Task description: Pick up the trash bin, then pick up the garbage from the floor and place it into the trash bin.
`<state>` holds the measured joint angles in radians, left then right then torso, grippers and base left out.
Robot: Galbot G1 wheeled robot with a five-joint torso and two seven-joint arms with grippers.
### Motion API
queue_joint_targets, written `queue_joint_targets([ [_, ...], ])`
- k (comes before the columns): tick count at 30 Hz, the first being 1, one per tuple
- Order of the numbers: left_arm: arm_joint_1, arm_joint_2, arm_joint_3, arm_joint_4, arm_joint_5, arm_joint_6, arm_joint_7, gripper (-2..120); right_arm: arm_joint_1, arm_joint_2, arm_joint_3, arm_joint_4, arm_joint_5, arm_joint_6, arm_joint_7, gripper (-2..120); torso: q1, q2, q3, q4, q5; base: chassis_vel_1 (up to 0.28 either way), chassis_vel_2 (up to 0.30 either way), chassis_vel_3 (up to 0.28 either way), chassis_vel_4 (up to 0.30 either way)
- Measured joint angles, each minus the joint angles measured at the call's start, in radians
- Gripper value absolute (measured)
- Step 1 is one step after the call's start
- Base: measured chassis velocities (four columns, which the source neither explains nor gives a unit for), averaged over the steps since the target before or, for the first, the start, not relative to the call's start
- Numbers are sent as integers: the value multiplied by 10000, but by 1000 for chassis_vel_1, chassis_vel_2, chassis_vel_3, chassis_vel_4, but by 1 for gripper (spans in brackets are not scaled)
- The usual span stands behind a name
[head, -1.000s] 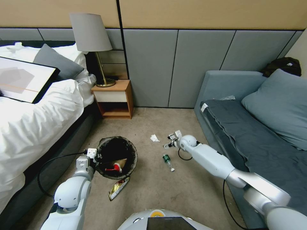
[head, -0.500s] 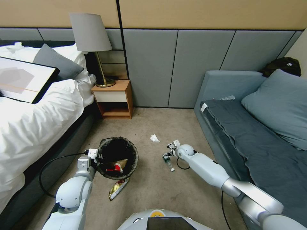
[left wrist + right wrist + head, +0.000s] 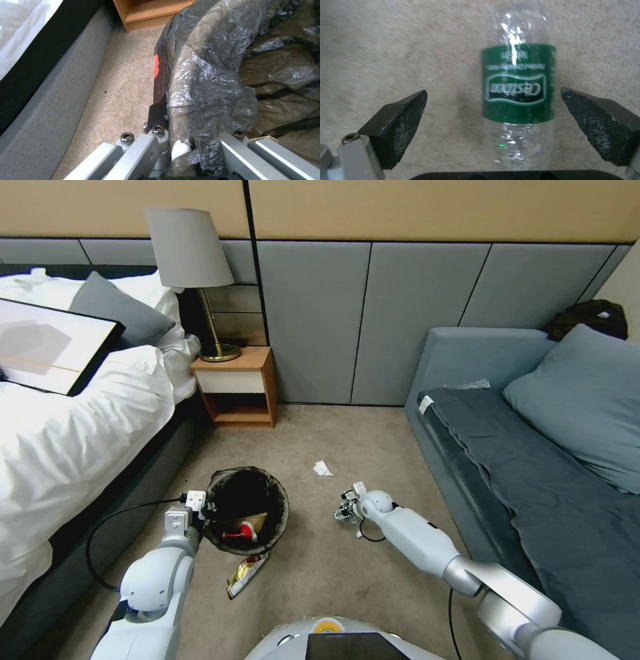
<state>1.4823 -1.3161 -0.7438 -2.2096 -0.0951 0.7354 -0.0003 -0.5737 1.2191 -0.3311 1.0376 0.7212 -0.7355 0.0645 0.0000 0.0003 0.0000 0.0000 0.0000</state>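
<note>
Straddling the clear green-labelled plastic bottle [image 3: 516,100], the right gripper [image 3: 493,120] gapes; the left gripper [image 3: 196,147] clamps the black-bag-lined bin's [image 3: 248,508] rim.

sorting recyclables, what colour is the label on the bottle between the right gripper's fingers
Green with white lettering, on the clear bottle; clearest in the right wrist view.

A lamp [image 3: 190,253] stands on the wooden nightstand [image 3: 237,387] beside the bed [image 3: 73,427].

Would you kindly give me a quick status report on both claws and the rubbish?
Left claw shut on trash bin rim. Right claw open, straddling bottle on carpet, pads clear of it. Tissue and gold wrapper on floor.
</note>
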Motion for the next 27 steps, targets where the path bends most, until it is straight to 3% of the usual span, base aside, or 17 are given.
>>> queue_joint_targets([
  [12, -21, 25, 24, -2, 13, 0, 7, 0, -155, -158, 161, -182, -452, 0, -139, 99, 0, 0, 0, -3, 0, 0, 0, 0, 0],
  [16, -26, 44, 42, -15, 15, 0, 7, 0, -159, -116, 171, -177, -429, 0, -72, 86, 0, 0, 0, -1, 0, 0, 0, 0, 0],
  [17, -26, 67, 41, -24, 15, 0, 7, 0, -158, -97, 169, -177, -421, 0, -101, 78, 0, 0, 0, 0, 0, 0, 0, 0, 0],
  [20, -36, 83, 41, -23, 15, 0, 7, 0, -160, -75, 163, -177, -417, 0, -125, 72, 0, 0, 0, -1, 0, 0, 0, 0, 0],
  [22, -70, 116, 38, -13, 14, 0, 8, 0, -186, -6, 151, -177, -416, 2, -139, 61, 0, 0, 0, -1, 1, 0, 0, 0, 0],
  [27, -115, 127, 35, 30, 14, 0, 7, 0, -196, 22, 135, -122, -404, 25, -155, 46, 0, 1, 0, 0, 0, 0, 0, 0, 0],
])
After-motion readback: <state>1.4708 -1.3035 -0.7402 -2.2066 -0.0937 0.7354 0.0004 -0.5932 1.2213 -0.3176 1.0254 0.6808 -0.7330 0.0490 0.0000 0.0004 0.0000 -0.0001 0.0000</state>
